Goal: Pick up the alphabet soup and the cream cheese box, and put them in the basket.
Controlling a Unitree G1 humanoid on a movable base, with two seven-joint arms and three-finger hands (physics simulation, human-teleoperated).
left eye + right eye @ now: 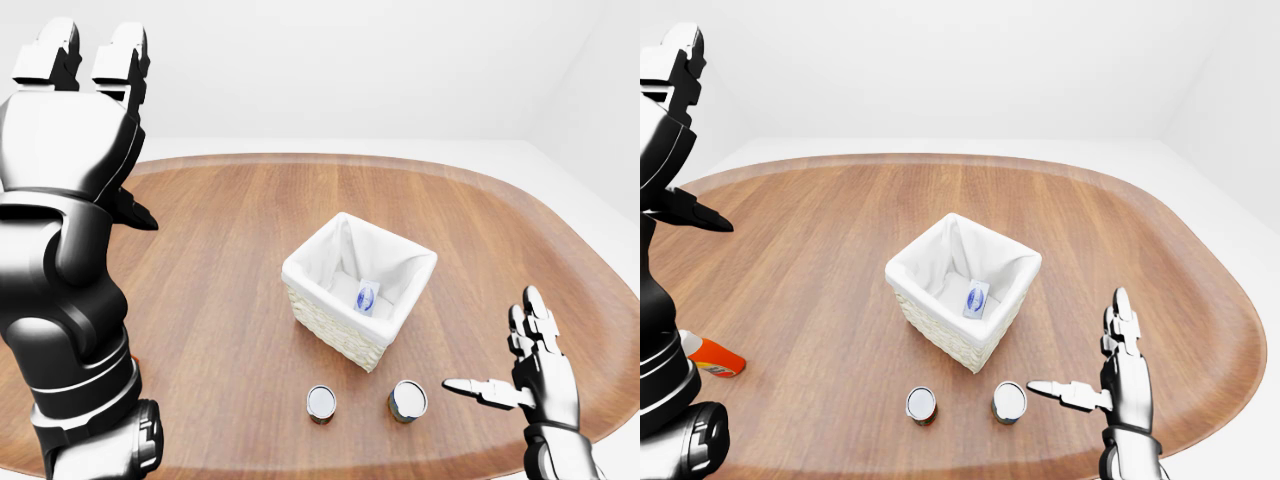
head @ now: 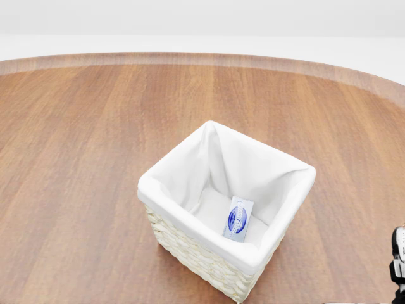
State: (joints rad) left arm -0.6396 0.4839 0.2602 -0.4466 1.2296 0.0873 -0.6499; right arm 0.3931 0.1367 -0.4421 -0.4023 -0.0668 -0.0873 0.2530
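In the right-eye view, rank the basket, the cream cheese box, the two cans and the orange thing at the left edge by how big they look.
1. Basket, largest by far.
2. The two cans: they look alike, so no ranking between them.
3. Cream cheese box, inside the basket.
Orange thing: partly hidden by the left arm, so unranked.

Cloth-lined wicker basket (image 2: 190,250), glossy wood table (image 2: 82,145)

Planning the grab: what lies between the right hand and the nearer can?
Nothing; in the right-eye view only bare table separates the open right hand from the nearer can.
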